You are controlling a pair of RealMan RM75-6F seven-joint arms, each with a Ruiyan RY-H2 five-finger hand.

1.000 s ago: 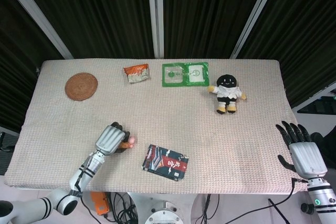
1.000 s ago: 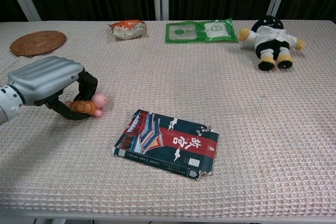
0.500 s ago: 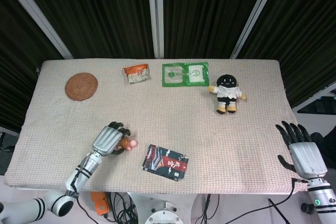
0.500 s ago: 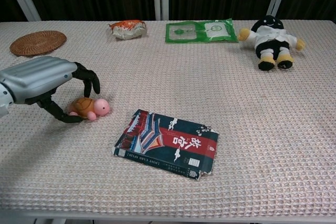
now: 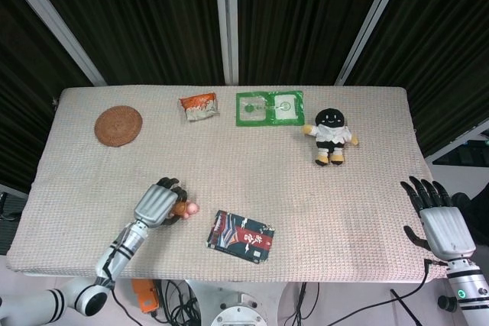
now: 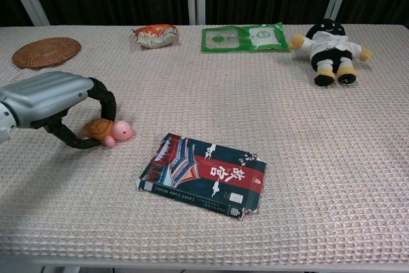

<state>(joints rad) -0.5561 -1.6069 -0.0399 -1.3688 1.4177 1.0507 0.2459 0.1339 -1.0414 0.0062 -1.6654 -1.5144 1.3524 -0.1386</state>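
A small toy turtle (image 6: 105, 130) with a brown shell and a pink head lies on the woven tablecloth near the front left; its pink head also shows in the head view (image 5: 187, 208). My left hand (image 6: 51, 97) curls over it, fingers on the shell and thumb tucked low beside it, pinching it against the cloth. From above, the left hand (image 5: 157, 204) covers only part of the turtle. My right hand (image 5: 439, 219) hangs off the table's right front edge with its fingers spread and nothing in it; the chest view does not show it.
A dark patterned book (image 6: 203, 175) lies just right of the turtle. Along the far side are a round wicker coaster (image 6: 46, 51), an orange snack bag (image 6: 153, 35), a green packet (image 6: 243, 36) and a black-and-white plush doll (image 6: 329, 49).
One second ago the left hand gripped the turtle; half a second ago its fingers lifted off it. Now they have curled back down onto the shell. The right hand has not moved.
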